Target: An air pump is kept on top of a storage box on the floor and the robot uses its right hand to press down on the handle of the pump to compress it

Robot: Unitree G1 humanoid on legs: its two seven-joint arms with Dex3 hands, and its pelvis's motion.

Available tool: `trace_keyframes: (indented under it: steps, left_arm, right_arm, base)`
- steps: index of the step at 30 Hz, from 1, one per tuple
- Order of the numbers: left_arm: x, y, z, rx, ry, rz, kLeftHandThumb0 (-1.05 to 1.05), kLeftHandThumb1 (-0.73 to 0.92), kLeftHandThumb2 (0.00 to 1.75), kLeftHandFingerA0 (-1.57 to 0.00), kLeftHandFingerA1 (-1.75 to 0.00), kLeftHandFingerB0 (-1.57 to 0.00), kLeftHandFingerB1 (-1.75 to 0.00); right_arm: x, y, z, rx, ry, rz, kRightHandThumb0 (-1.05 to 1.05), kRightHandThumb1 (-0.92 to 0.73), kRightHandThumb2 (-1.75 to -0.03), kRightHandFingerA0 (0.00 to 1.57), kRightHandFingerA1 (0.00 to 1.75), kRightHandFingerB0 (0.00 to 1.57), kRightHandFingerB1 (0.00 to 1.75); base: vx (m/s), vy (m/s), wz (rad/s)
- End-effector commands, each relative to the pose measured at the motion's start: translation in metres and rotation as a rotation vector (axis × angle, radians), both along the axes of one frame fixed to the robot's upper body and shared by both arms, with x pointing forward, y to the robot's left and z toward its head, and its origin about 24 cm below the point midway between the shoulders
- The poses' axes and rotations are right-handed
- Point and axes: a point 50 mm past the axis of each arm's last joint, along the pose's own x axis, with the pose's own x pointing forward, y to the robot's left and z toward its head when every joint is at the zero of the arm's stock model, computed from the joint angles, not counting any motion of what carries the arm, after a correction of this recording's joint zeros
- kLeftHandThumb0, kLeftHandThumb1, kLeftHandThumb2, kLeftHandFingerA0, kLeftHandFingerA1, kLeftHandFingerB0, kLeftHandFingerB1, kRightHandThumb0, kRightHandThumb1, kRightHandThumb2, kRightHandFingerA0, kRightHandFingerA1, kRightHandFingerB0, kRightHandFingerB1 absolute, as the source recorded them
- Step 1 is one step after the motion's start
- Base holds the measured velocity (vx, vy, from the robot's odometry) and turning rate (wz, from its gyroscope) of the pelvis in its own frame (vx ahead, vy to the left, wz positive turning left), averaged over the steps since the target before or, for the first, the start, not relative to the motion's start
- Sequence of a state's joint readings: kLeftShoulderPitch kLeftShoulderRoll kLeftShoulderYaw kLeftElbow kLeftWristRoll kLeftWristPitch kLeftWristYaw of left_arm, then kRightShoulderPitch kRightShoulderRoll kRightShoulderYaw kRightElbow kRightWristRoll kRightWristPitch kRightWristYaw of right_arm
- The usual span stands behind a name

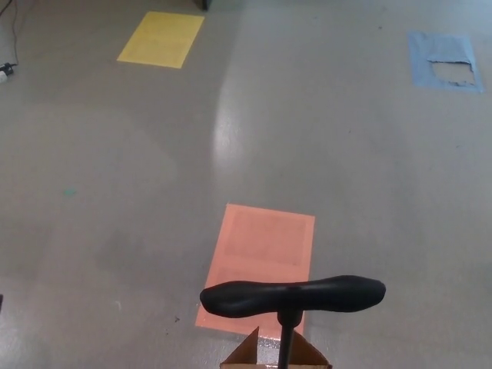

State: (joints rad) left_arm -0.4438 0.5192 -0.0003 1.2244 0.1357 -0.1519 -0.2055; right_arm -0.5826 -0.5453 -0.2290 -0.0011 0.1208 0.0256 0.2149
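Neither of my hands shows, so I cannot tell if they are apart or together, and the pump handle [294, 296] stands raised, near, over the box [275, 357], which could tip if I press off-center.

Grey floor [346, 154] carries an orange sheet [261, 265] at centre, a yellow sheet [161, 38] far left, a torn blue sheet [444, 61] far right; no robot hand shows for reference.
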Motion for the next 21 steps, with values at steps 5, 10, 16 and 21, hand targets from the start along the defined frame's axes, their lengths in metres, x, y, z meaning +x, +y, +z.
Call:
trace_keyframes:
  steps: [5,10,16,21]
  left_arm:
    - [-0.008,0.012,0.007,-0.069,-0.079,0.026,-0.80,0.80,1.10,-0.07,-0.37,-0.07,-0.24]
    - [-0.008,0.011,0.005,-0.059,-0.072,0.020,-0.78,0.80,1.10,-0.06,-0.39,-0.06,-0.24]
    - [-0.010,0.010,0.001,-0.049,-0.027,0.007,-0.81,0.85,1.16,-0.06,-0.26,-0.05,-0.19]
    - [-0.015,0.011,-0.002,-0.058,-0.015,0.006,-0.82,0.85,1.16,-0.06,-0.26,-0.06,-0.19]
  right_arm:
    - [-0.120,0.169,0.062,-0.745,-0.216,0.811,-0.93,-0.87,-1.20,0.05,0.15,0.06,0.13]
    - [-0.111,0.186,0.043,-0.820,-0.133,0.841,-0.88,-0.87,-1.22,0.00,0.12,0.00,0.11]
    - [-0.092,0.202,0.011,-0.836,-0.007,0.822,-0.85,-0.83,-1.20,0.00,0.16,0.00,0.14]
    - [-0.080,0.210,-0.007,-0.833,0.095,0.808,-0.83,-0.81,-1.20,0.00,0.18,0.00,0.16]
  base:
    - [0.00,0.000,0.00]
    - [0.00,0.000,0.00]
    - [0.00,0.000,0.00]
    - [0.00,0.000,0.00]
